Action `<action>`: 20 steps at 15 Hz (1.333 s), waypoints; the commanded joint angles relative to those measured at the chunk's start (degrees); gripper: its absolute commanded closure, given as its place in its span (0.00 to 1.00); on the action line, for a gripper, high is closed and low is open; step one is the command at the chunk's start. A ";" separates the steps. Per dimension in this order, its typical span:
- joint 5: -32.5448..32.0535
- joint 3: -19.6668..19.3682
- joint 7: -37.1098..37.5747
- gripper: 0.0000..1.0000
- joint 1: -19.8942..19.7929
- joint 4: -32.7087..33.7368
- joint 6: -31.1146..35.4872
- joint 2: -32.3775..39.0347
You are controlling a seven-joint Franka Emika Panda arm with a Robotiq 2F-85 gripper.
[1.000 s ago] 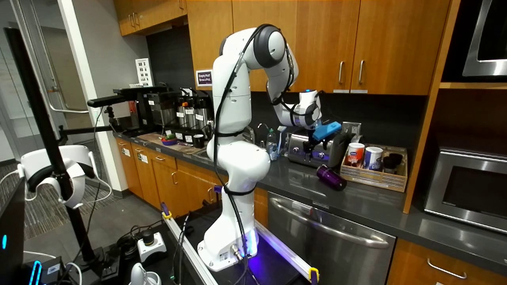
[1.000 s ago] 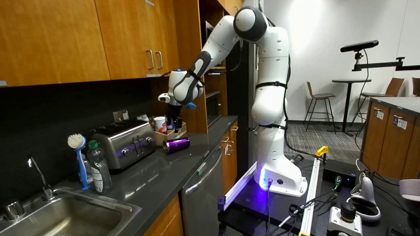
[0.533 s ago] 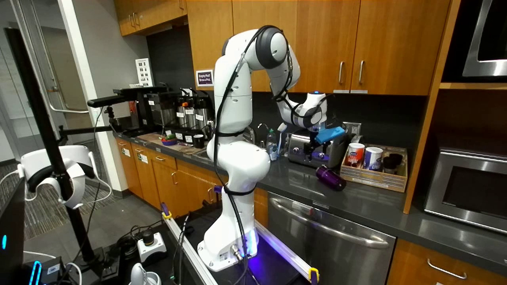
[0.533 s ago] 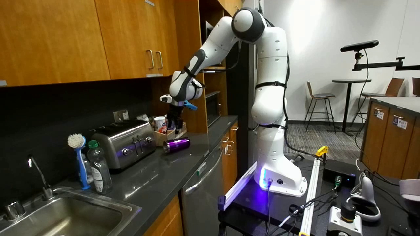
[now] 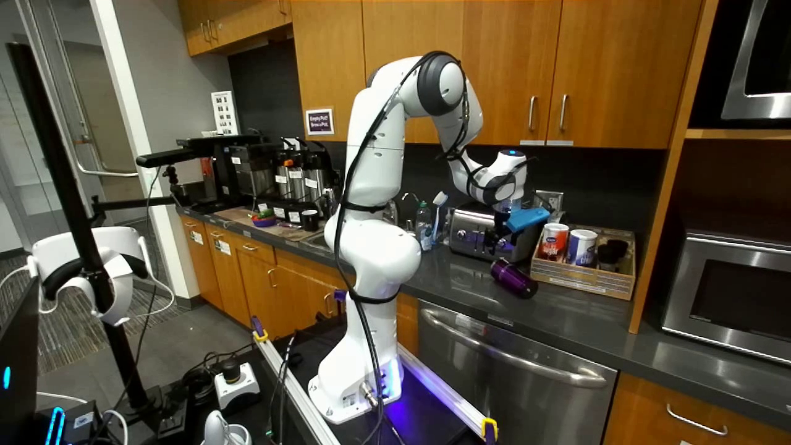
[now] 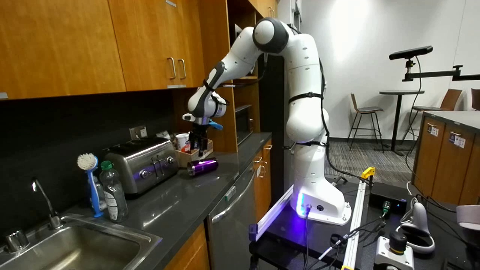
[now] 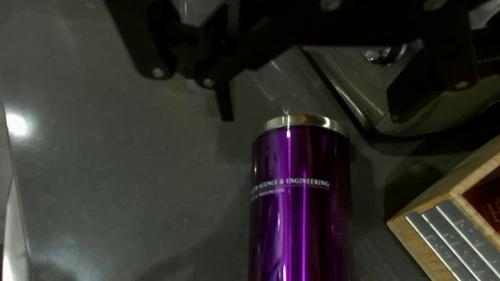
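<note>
Reaching lower than it did half a second ago, your black two-fingered gripper [image 7: 311, 117] hangs above the glossy purple cylindrical tumbler [image 7: 300, 226] with the silver rim and white lettering. You have the gripper spread wide: the wrist view shows its dark fingers [image 7: 224, 101] well apart, with the tumbler's rimmed end showing just beyond their tips.

That tumbler lies on its side on the polished dark grey counter [image 5: 575, 321], near both the brushed-steel boxy toaster [image 6: 139, 163] and the tan, wood-patterned rectangular box [image 5: 581, 280]. Set against the earlier pictures, it seems to have shifted very slightly toward the counter's front edge.

Your white jointed robot arm [image 5: 374, 161] has changed more. Its rounded dark elbow joint [image 6: 277, 35] sits lower and farther toward the counter in both exterior views, and the bright blue block-shaped piece [image 5: 527, 219] fixed beside the gripper's top has gone down and to the right in an exterior view. Inside the box, the red-and-white cylindrical canister [image 5: 554, 241] and the blue-and-white cylindrical canister [image 5: 581, 247] stand where you saw them before; the toaster has stayed put too.
</note>
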 commanded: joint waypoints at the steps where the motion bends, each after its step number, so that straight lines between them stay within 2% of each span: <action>1: 1.17 1.55 -2.02 0.00 -2.23 3.83 -2.70 3.55; 6: 0.14 2.37 -1.05 0.00 -3.86 5.50 -4.54 5.90; 14: -3.43 1.85 1.09 0.00 -4.00 7.47 -8.99 8.57; 20: -4.15 2.28 0.57 0.00 -4.78 8.60 -9.45 10.82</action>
